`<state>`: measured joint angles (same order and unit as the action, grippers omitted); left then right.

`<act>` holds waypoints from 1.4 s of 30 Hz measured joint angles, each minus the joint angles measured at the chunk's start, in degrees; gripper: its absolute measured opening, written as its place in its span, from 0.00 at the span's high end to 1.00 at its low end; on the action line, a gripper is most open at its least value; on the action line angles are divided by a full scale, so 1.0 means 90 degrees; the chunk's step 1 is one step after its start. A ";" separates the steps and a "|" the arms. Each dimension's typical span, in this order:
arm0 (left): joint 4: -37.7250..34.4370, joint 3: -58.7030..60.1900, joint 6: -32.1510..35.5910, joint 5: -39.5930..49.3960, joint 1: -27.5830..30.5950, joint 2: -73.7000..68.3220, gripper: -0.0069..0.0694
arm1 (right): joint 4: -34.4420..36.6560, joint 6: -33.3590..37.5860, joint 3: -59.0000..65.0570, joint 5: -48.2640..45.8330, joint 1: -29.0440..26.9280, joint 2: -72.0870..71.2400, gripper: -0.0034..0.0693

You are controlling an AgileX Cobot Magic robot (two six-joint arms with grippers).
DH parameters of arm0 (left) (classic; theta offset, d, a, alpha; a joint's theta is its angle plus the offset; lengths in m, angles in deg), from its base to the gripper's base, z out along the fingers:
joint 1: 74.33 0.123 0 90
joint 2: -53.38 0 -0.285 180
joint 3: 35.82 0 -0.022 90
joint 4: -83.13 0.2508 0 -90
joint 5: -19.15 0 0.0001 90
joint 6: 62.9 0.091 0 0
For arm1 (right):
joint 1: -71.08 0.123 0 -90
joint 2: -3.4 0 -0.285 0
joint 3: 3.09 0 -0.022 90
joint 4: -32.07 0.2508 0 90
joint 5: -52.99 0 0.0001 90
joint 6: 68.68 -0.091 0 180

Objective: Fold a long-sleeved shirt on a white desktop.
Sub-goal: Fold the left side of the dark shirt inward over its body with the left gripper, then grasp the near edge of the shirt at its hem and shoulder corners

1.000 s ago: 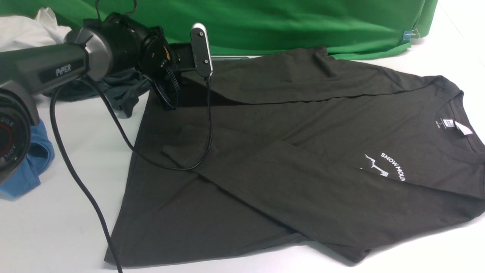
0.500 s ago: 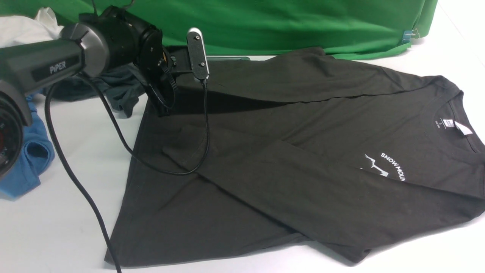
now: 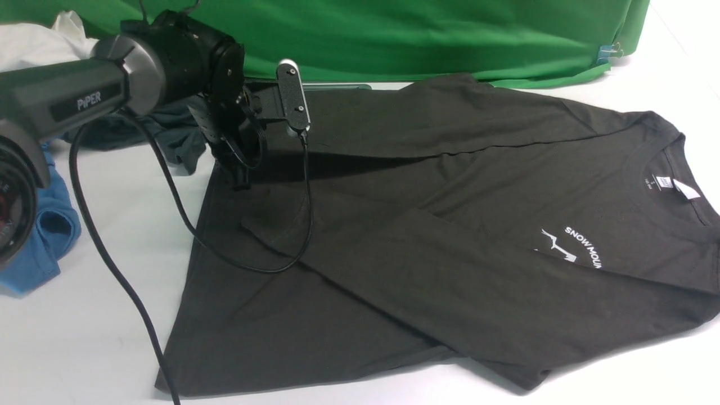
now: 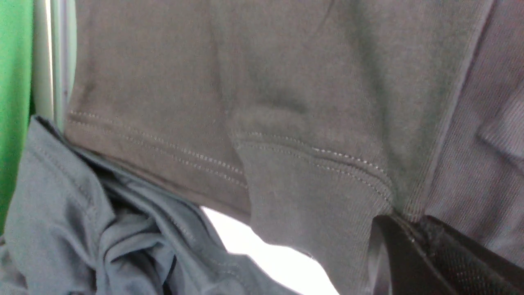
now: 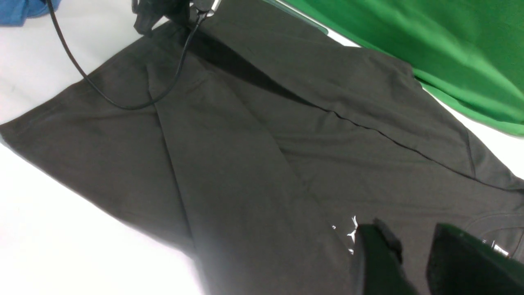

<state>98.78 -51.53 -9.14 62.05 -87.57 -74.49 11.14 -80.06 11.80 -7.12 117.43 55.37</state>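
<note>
The long-sleeved shirt (image 3: 450, 225) lies spread on the white desktop (image 3: 84, 337), collar and white neck label to the right, with the near sleeve folded across its body. My left gripper (image 3: 239, 180) is at the shirt's far-left corner. In the left wrist view its jaws (image 4: 403, 217) are pinched shut on the ribbed cuff of the shirt (image 4: 311, 229). My right gripper (image 5: 409, 227) hangs open above the chest print of the shirt (image 5: 286, 143), holding nothing. It is out of the front view.
A dark grey garment (image 3: 174, 135) and a blue garment (image 3: 45, 236) lie at the left. Green cloth (image 3: 422, 34) runs along the back, with the grey cable hatch (image 3: 337, 86) before it. The left arm's black cable (image 3: 270, 264) drapes over the shirt.
My left gripper has dropped lower toward the shirt's left corner, still gripping the cuff, and the far sleeve has settled flatter. The rest of the shirt is unchanged.
</note>
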 joint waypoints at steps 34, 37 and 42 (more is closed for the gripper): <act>-0.2746 0.2571 -0.0456 0.1981 -0.1037 0.2857 0.87 | 0.0128 0.0592 0.0000 -0.1003 0.0000 0.0000 0.68; -0.3015 0.3233 -0.0511 0.2045 -0.1037 0.3056 0.78 | 0.0229 0.0745 0.0000 -0.0945 0.0000 0.0000 0.68; -0.2809 0.4212 -0.0450 0.1764 -0.1030 0.3119 0.48 | 0.0257 0.0955 0.0000 -0.0612 0.0000 0.0000 0.68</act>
<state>73.51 -13.62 -13.19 77.93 -96.84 -46.41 13.45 -71.47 11.80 -12.63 117.43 55.37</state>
